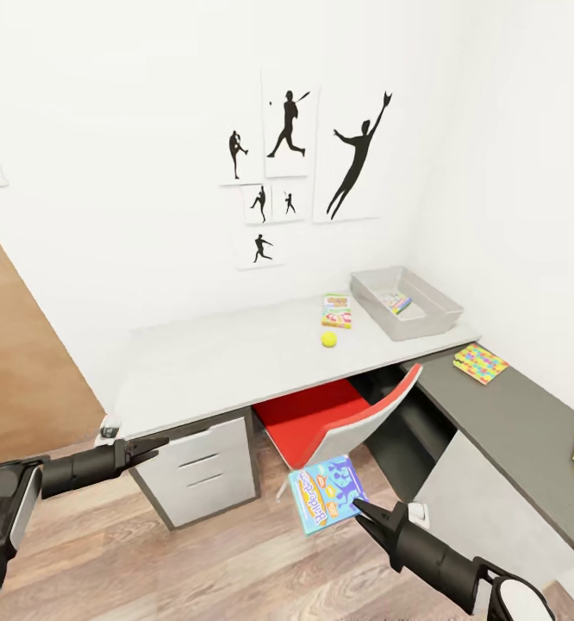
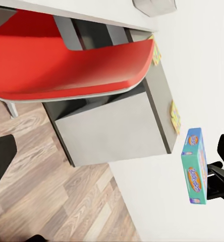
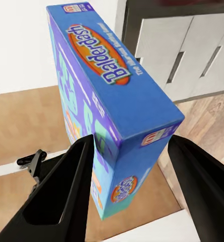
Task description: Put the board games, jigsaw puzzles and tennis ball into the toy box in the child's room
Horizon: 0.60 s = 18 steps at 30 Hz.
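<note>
Head view: right gripper [image 1: 362, 509] carries a blue board game [image 1: 326, 493] low over the wood floor, in front of the red chair [image 1: 339, 416] tucked under the table [image 1: 227, 358]. Right wrist view shows both fingers [image 3: 71, 186] pinching the box's narrow end, cover facing sideways, so the hold looks short and near one edge. Left gripper [image 1: 146, 448] hangs free near the table's front corner by the drawer unit [image 1: 202, 470]; fingers are spread wide open, nothing between them, though it's small here.

Toy box [image 1: 405, 302] sits at the far end of the table against the wall, something small and colourful already inside. Just beside the toy box lies a second board game [image 1: 338, 310]; the yellow ball [image 1: 329, 340] is a little nearer the table's front edge. Two puzzles [image 1: 481, 362] rest on the darker desk wing, past the toy box's near corner, one at the frame edge.

Step in hand, as judged: bring the held game up to the toy box. To do it well, the base should close on the table first, since the toy box is well apart from the gripper. Lift the box clear of the chair back and table edge, keep the pinch firm, tilt the game flat over the toy box, release low so it doesn't bounce out.
</note>
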Motion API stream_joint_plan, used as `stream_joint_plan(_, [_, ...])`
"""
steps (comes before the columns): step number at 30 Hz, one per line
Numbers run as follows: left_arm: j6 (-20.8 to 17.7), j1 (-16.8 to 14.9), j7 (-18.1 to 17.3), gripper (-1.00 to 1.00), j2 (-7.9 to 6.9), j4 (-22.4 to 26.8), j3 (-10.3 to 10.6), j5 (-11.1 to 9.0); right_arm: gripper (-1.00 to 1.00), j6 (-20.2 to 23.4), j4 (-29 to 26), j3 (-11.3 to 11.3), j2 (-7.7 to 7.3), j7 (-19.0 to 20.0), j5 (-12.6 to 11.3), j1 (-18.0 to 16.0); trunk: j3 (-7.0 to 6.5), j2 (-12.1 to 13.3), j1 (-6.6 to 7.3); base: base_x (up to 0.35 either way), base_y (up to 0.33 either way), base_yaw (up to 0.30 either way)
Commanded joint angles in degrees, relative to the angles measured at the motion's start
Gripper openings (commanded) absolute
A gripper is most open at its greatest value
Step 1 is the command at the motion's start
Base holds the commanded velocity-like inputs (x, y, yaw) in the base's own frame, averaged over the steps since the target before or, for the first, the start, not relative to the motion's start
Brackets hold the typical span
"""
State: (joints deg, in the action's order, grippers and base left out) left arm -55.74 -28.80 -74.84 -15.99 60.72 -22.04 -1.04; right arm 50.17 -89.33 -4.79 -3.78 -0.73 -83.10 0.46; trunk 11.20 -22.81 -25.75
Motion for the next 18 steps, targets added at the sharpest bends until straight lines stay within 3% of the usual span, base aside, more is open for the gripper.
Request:
stream_joint_plan(1, [-0.6, 0.0, -0.1, 1.00, -0.01, 0.0, 0.0, -0.1, -1.00, 0.2, -0.1, 0.0, 0.00, -0.1, -0.4, 0.0, 0.12, -0.1, -0.03, 0.000, 0.000, -0.262])
stream_joint_plan(8, [-0.6, 0.0, -0.1, 1.00, -0.01, 0.0, 0.0, -0.1, -1.00, 0.2, -0.1, 0.0, 0.00, -0.1, -0.4, 0.0, 0.29, -0.1, -0.03, 0.033, 0.000, -0.265])
stream_joint_plan(14, [-0.6, 0.0, -0.3, 1.00, -0.06, 0.0, 0.0, -0.1, -1.00, 0.2, -0.1, 0.0, 0.00, -0.1, -0.3, 0.0, 0.42, -0.1, -0.03, 0.185, 0.000, -0.266])
stream_joint_plan(18, [-0.9, 0.0, -2.9, 1.00, -0.76, 0.6, 0.0, -0.2, -1.00, 0.2, -0.1, 0.0, 0.00, -0.1, -0.3, 0.0, 0.51, -0.1, -0.03, 0.080, 0.000, -0.267])
